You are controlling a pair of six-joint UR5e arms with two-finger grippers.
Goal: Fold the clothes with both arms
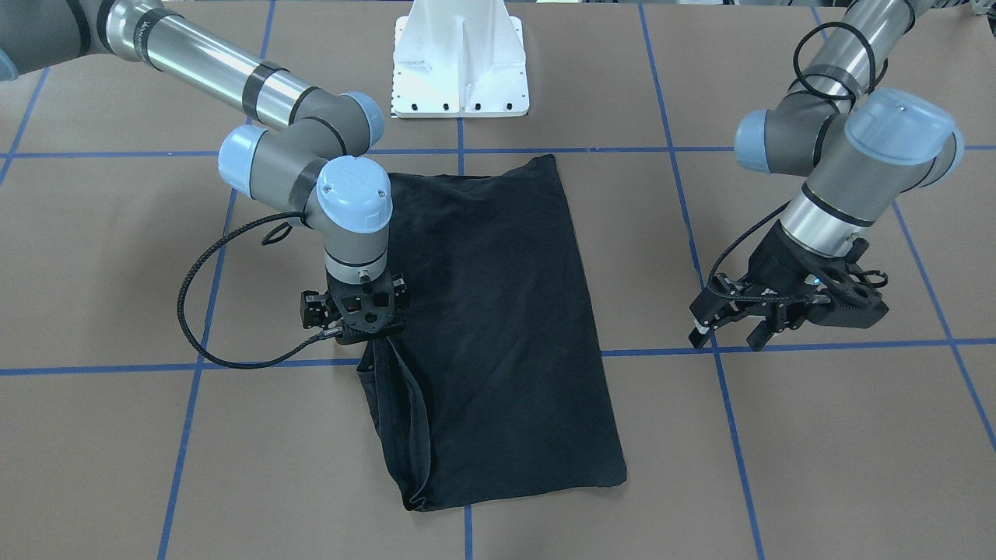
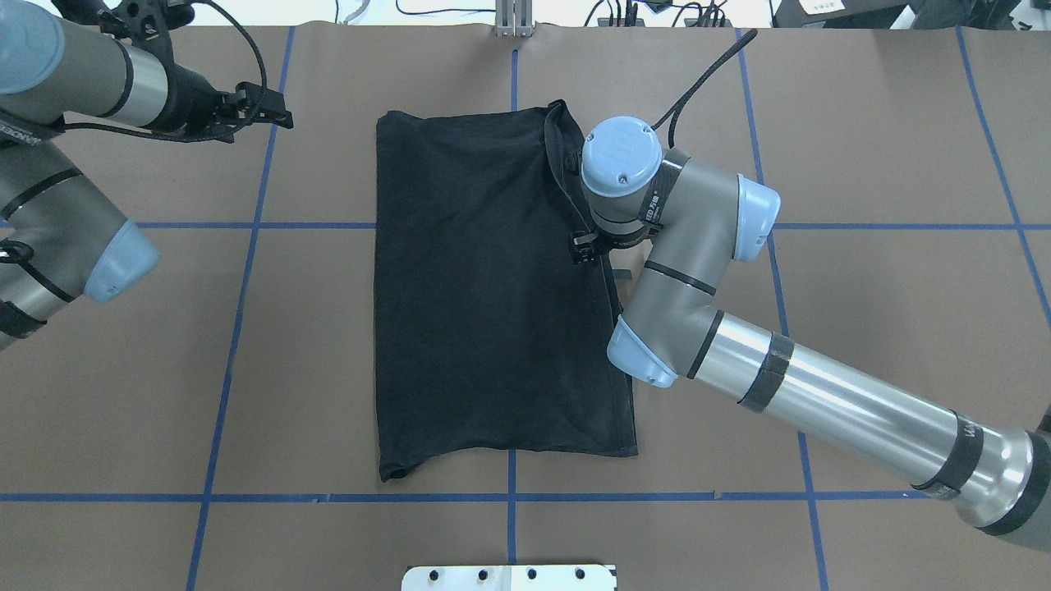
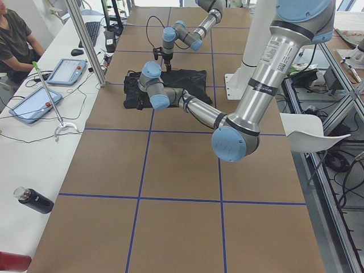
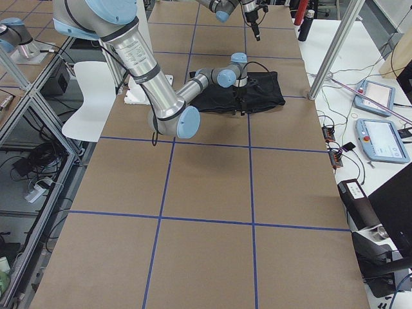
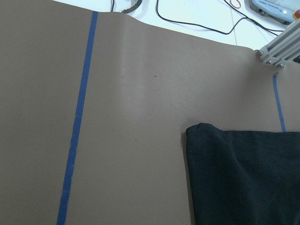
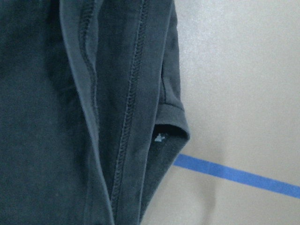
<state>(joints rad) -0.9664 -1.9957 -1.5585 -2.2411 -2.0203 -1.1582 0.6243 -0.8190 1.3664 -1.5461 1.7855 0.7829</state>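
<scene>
The black T-shirt (image 1: 498, 311) lies folded into a long rectangle in the middle of the brown table (image 1: 817, 435); its logos are hidden. It also shows in the overhead view (image 2: 484, 295) and the left wrist view (image 5: 248, 178). My right gripper (image 1: 372, 336) points straight down at the shirt's long edge and is open at the fabric, which rises a little to it; in the overhead view (image 2: 585, 250) my wrist hides most of the gripper. The right wrist view shows seamed black cloth (image 6: 47, 117), the table and a blue tape line. My left gripper (image 1: 725, 341) hangs open and empty beside the shirt, well apart from it (image 2: 279, 107).
The white pedestal base (image 1: 461, 62) stands at the table's robot side. Blue tape lines (image 1: 716, 373) grid the table. A side bench holds tablets (image 3: 34, 102) and a bottle (image 3: 34, 200), with an operator (image 3: 14, 34) seated there and an aluminium post (image 3: 85, 42) at the table edge.
</scene>
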